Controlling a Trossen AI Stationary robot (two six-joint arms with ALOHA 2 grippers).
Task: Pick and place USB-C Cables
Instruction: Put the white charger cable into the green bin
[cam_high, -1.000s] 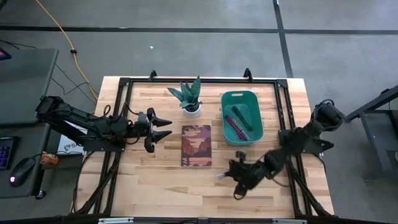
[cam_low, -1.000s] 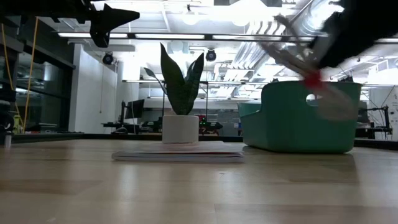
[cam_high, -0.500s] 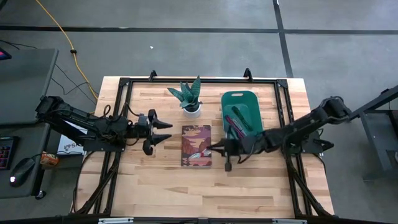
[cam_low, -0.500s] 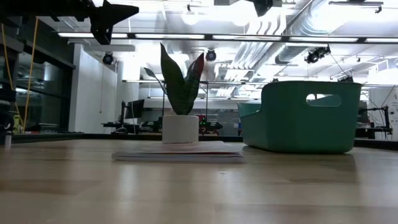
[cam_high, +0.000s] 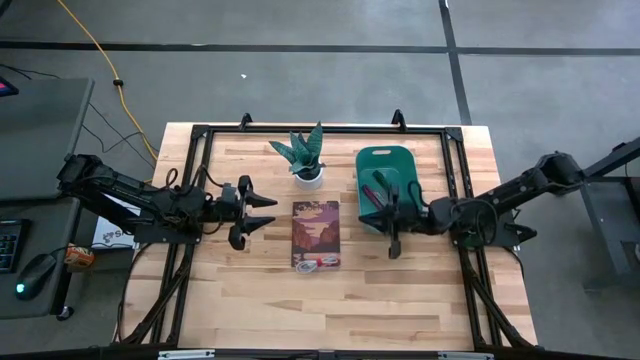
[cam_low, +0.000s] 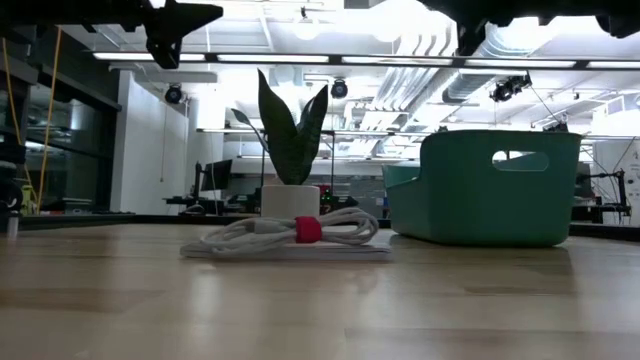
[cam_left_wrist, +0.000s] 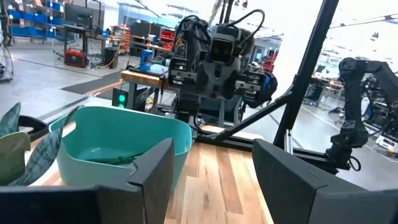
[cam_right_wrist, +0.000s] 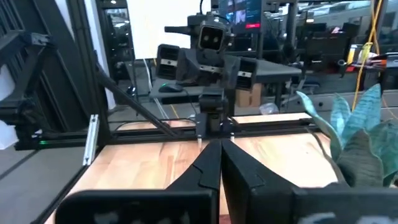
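Note:
A white coiled USB-C cable (cam_high: 318, 263) with a red tie lies on the near end of a book (cam_high: 316, 230); the low view shows the cable (cam_low: 295, 232) resting flat on the book's cover. More cables lie in the teal bin (cam_high: 400, 160). My right gripper (cam_high: 378, 212) hovers shut above the bin's near half, pointing toward the table's left; its fingers meet in the right wrist view (cam_right_wrist: 219, 149). My left gripper (cam_high: 266, 212) hangs open left of the book, raised off the table (cam_left_wrist: 211, 180).
A potted plant (cam_high: 308, 160) in a white pot stands beyond the book, between the book's far end and the bin's left wall. A black frame (cam_high: 200, 135) runs around the tabletop. Bare wood lies near the table's near edge (cam_high: 330, 310).
My right gripper carried the cable from the near right of the table toward the book, let it go, and drew back toward the right and far side, over the bin. The cable now lies on the book's near end. The left arm kept still.

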